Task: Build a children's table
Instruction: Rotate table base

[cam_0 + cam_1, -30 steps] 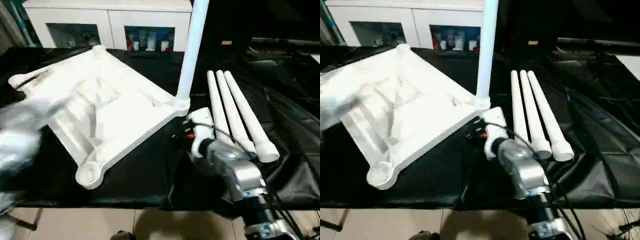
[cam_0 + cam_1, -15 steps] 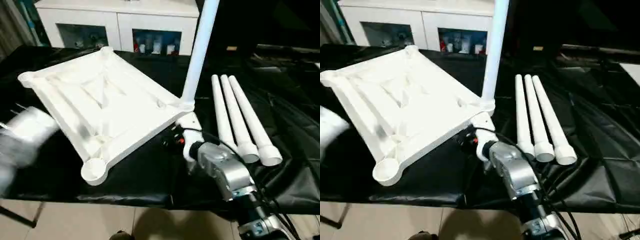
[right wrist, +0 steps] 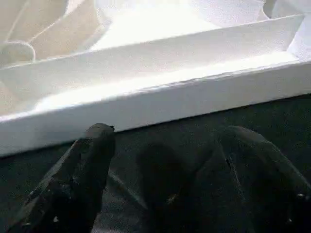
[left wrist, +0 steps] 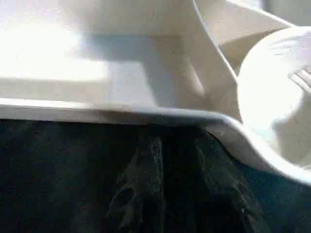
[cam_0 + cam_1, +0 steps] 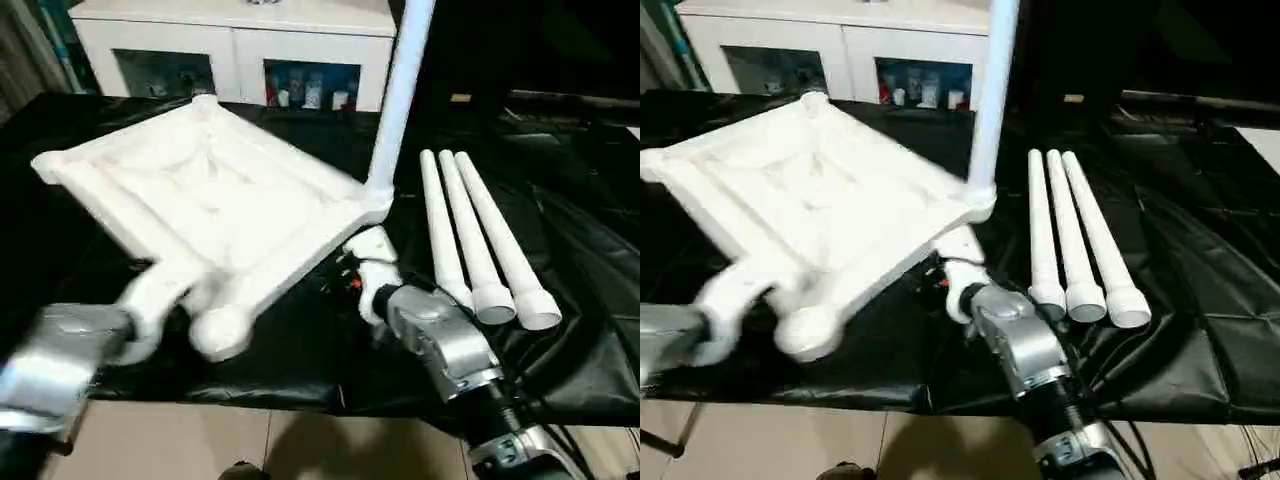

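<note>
The white tabletop lies ribbed side up on the black cloth. One white leg stands upright in its right corner socket. Three loose legs lie side by side to the right. My left gripper is at the tabletop's near edge, beside the near corner socket; the left wrist view shows that socket close up. My right gripper is open, its black fingers spread over bare cloth just short of the tabletop's right edge.
A white cabinet with glass doors stands behind the table. The black cloth is wrinkled at the right. The table's front edge runs just below my arms, with tiled floor beyond it.
My left arm has swung in from the left to the tabletop's near corner. The tabletop has shifted a little there. My right gripper stays by the right edge.
</note>
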